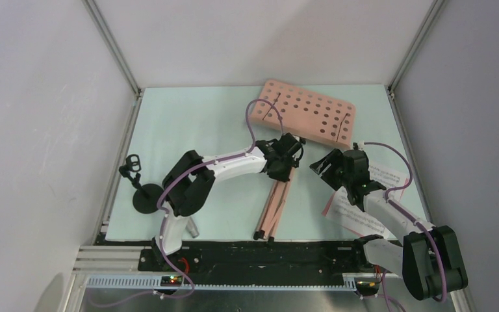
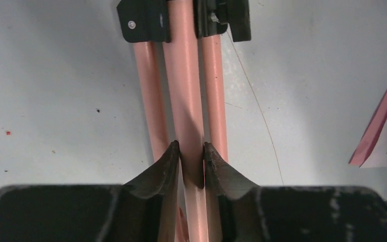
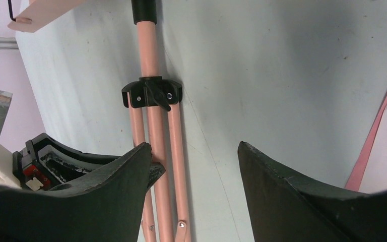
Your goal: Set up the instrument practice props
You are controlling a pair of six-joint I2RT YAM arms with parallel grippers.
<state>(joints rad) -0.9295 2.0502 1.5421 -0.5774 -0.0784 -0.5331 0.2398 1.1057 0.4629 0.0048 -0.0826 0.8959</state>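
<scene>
Working on the first prop: salmon-pink music stand, flat on the table, legs folded together, perforated desk at its far end. Pinching the stand's centre tube with the left gripper, a fingertip pressed to each side, near the black leg collar on its leg side. Holding the right gripper spread wide and empty, just above the stand's legs, to their right. Right of the stand, partly under the right arm: white and pink sheet-music pages. Well left of the stand: small black mic stand, upright. Left of the stand's feet, half hidden by the left arm: a grey bit, probably the microphone. Judged early, nothing set up yet. Next, likely: keep the tube clamped, bring the open right claw onto a leg or the collar, spread the tripod, tip the stand upright. Calls for a firm hold against slipping on the round tube
</scene>
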